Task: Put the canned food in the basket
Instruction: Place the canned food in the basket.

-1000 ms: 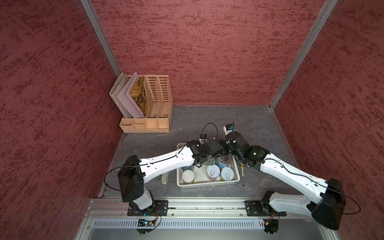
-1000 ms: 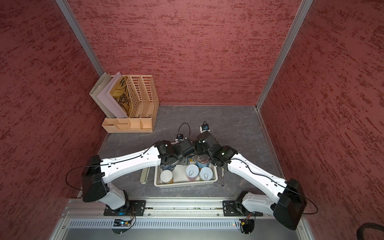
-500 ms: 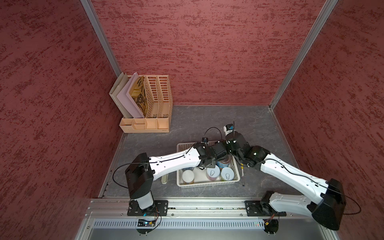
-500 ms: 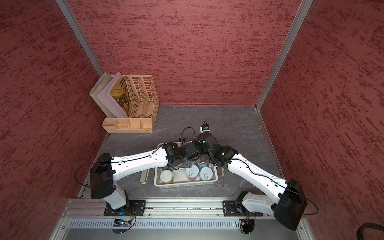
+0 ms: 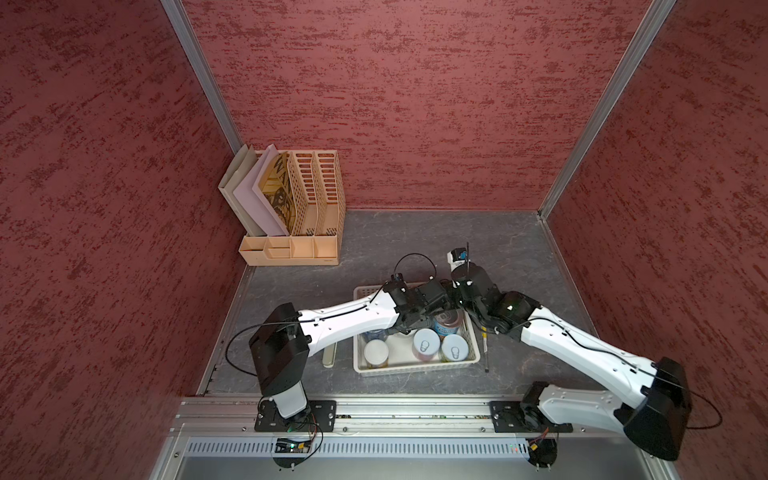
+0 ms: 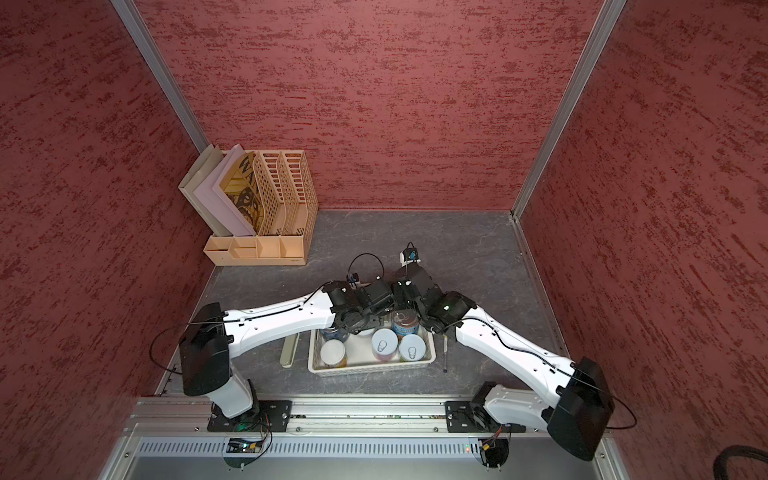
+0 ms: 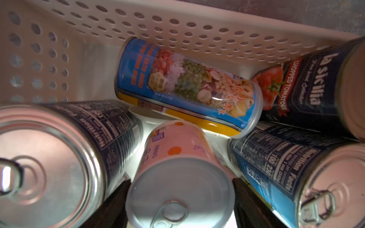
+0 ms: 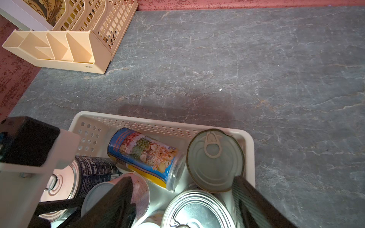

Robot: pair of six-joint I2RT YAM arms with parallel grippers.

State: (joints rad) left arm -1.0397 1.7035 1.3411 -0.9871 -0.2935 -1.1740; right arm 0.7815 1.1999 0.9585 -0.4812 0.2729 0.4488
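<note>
- file holder (image 5: pixel 316 195): beige plastic, tall slotted dividers, flat folders leaning in it, back-left corner of the grey slate-look table (image 5: pixel 415 241)
- olive case (image 5: pixel 328 357): flat oblong, lying on the table just beside the basket's left wall
- basket (image 5: pixel 415 369): shallow white plastic rectangle, round-hole perforated walls, solid floor, near the front edge. All canned food in view sits inside it
- left wide blue can (image 7: pixel 49 167): ribbed metal top with pull tab, dark blue nutrition panel, upright
- left gripper (image 7: pixel 180 182): inside the basket, black fingers (image 7: pixel 110 207) clamped on both sides of the pink-labelled small can (image 7: pixel 177 154), a smooth white-lidded cylinder, upright between the two wide blue cans
- slim can (image 7: pixel 187 84): blue and yellow printed label, on its side along the back wall
- front row, white lids: front-left small can (image 5: pixel 376 354), front-middle small can (image 5: pixel 424 345), front-right small can (image 5: pixel 454 349), all upright
- dark can (image 7: pixel 316 88): tomato label, back-right corner
- right wide blue can (image 5: pixel 446 325): upright, below the right gripper
- right gripper (image 8: pixel 181 177): jaws spread wide above that can, with a gap showing on one side, gripping nothing
- pen (image 5: pixel 484 347): thin stick, on the table just beside the basket's right wall
</note>
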